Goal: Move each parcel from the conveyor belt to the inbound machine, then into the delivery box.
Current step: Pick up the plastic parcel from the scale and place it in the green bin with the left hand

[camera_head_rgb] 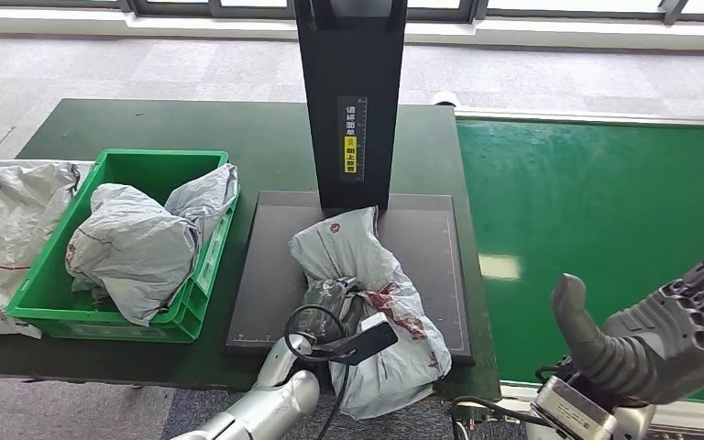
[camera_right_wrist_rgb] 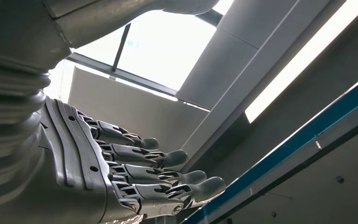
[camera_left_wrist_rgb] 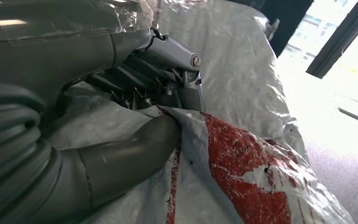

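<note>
A crumpled grey parcel (camera_head_rgb: 348,252) with red print lies on the black plate of the inbound machine (camera_head_rgb: 431,266), its near end hanging over the front edge. My left hand (camera_head_rgb: 330,302) grips this parcel near its middle. In the left wrist view the thumb (camera_left_wrist_rgb: 135,144) and the darker fingers (camera_left_wrist_rgb: 168,70) pinch a fold of the parcel (camera_left_wrist_rgb: 242,154). My right hand (camera_head_rgb: 669,344) hangs palm up at the near edge of the green conveyor belt (camera_head_rgb: 605,202). The right hand's fingers (camera_right_wrist_rgb: 158,175) are spread and hold nothing.
The machine's black scanner column (camera_head_rgb: 350,101) rises behind the plate. A green delivery crate (camera_head_rgb: 160,158) to the left holds grey parcels (camera_head_rgb: 137,243). More grey bags (camera_head_rgb: 0,229) lie at the table's far left.
</note>
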Robot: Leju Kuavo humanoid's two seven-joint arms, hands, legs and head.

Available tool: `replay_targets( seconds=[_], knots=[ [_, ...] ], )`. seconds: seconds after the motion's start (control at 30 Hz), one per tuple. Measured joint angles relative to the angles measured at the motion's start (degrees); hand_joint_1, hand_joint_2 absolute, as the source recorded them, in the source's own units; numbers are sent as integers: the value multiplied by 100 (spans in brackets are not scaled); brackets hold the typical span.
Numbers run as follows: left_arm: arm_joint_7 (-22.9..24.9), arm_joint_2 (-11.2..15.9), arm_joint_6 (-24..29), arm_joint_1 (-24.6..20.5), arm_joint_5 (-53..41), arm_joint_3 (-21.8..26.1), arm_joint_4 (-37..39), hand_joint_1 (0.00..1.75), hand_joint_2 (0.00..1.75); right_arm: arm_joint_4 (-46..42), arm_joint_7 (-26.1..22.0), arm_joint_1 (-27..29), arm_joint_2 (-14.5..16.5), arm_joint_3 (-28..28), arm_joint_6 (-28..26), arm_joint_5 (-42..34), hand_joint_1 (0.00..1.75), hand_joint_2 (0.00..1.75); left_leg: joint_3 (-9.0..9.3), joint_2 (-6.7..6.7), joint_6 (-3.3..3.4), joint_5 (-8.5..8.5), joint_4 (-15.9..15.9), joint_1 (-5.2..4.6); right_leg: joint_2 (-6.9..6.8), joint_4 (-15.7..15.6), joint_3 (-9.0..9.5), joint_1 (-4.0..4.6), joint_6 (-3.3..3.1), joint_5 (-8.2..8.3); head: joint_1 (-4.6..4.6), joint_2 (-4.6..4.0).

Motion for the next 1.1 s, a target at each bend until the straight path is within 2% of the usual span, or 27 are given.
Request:
replay_targets(
  seconds=[0.17, 0.33, 0.4, 0.53, 0.8, 1.1],
  knots=[
    [13, 1, -81, -50, -1, -67, 77, 175, 175, 39, 0, -3, -1, -5, 0, -34, 0, 175, 2, -2, 0, 0, 0, 0, 0, 0, 2, 0, 0, 0, 0, 0],
    [0, 7, 273, -21, -307, -63, 40, 175, 175, 41, 0, -2, -1, -8, 0, -34, 0, 175, 2, -2, 0, 0, 0, 0, 0, 0, 2, 0, 0, 0, 0, 0],
    [34, 22, 364, 89, -888, 3, -196, 175, 175, 41, 0, 0, -1, -13, -2, -33, 0, 175, 2, -1, 0, 0, 0, 0, 0, 0, 1, 0, 0, 0, 0, 0],
    [-47, 38, 383, 368, -1845, 439, -926, 175, 175, 41, 0, 29, -5, -26, -2, -32, 0, 175, -1, 0, 0, 0, 0, 0, 1, 0, -2, 0, 0, 0, 1, 0],
    [-219, 55, 395, 686, -2134, 959, -2060, 175, 175, 41, 0, 80, -9, -36, -2, -31, 0, 175, -4, -1, 0, 0, 0, 1, -3, 0, -4, 2, 0, -1, 2, 0],
    [-230, 85, 396, 758, -2145, 1116, -2493, 175, 175, 41, 0, 81, -9, -37, -2, -31, 0, 175, -5, -1, 1, 0, 0, 0, -2, 0, -3, 0, 0, -1, 2, 0]
  ],
)
